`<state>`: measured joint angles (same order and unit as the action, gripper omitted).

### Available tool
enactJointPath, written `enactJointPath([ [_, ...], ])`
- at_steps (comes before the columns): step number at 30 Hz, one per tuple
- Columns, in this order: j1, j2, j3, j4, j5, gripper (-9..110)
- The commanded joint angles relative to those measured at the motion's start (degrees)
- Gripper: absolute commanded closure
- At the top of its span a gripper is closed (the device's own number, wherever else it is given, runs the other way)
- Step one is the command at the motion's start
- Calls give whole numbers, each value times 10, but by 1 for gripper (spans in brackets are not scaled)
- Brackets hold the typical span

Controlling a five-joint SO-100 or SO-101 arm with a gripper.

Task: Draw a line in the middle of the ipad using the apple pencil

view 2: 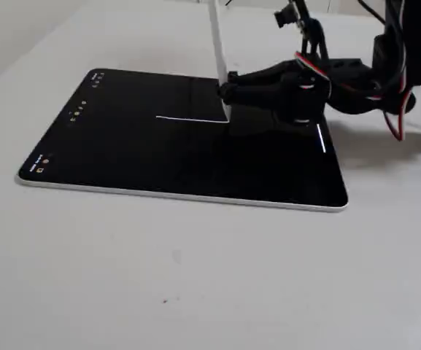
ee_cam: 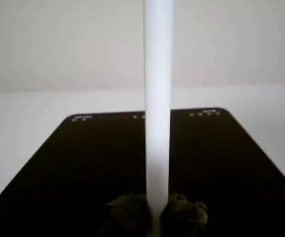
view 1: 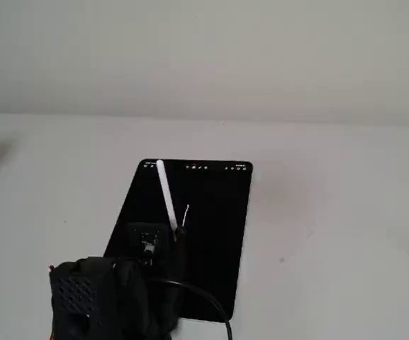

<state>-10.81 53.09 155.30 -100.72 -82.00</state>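
Observation:
The iPad point(view 1: 218, 241) lies flat on the white table with a black screen; it also shows in the wrist view point(ee_cam: 73, 163) and in a fixed view point(view 2: 122, 157). My gripper point(view 2: 227, 89) is shut on the white Apple Pencil point(view 2: 216, 44), which stands nearly upright with its tip on the screen. A thin white line point(view 2: 192, 119) runs from the tip toward the left across the middle of the screen. In a fixed view the pencil point(view 1: 166, 195) leans over the screen beside the line point(view 1: 187, 212). In the wrist view the pencil point(ee_cam: 158, 113) fills the centre.
The arm's black body point(view 1: 83, 297) and a cable point(view 1: 208, 301) cover the iPad's near left corner. Red and black wires point(view 2: 394, 109) hang at the arm. A short white mark point(view 2: 321, 138) shows near the iPad's right edge. A pale wall stands behind the table.

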Motion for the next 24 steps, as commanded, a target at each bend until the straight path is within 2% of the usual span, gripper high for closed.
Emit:
enactJointPath([
  [1,5,-1,7,-8,11,101],
  [20,4,2,7,-11,15,101],
  [24,5,64,21,16,41,101],
])
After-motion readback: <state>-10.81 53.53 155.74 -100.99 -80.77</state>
